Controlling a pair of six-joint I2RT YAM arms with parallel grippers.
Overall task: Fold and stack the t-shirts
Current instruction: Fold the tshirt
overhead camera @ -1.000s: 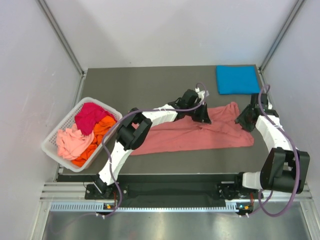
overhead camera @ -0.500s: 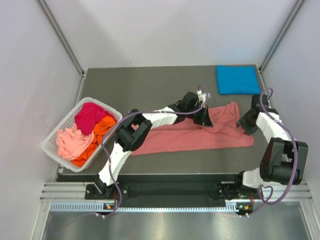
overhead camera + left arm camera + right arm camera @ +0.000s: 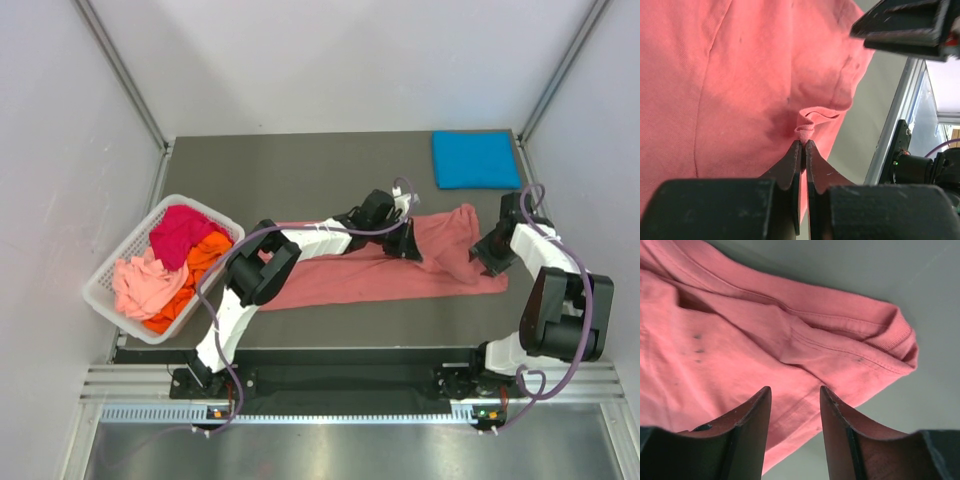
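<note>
salmon-pink t-shirt [image 3: 350, 281] lies stretched out. left gripper [image 3: 804, 144] is clamped on a small fold of it — right gripper [image 3: 792, 395] is over its corner, jaws apart.

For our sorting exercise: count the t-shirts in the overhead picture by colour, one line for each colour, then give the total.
salmon-pink t-shirt: 1
bright blue t-shirt: 1
magenta t-shirt: 1
orange t-shirt: 1
pale pink t-shirt: 1
Total: 5, as far as the heap in the basket shows.
</note>
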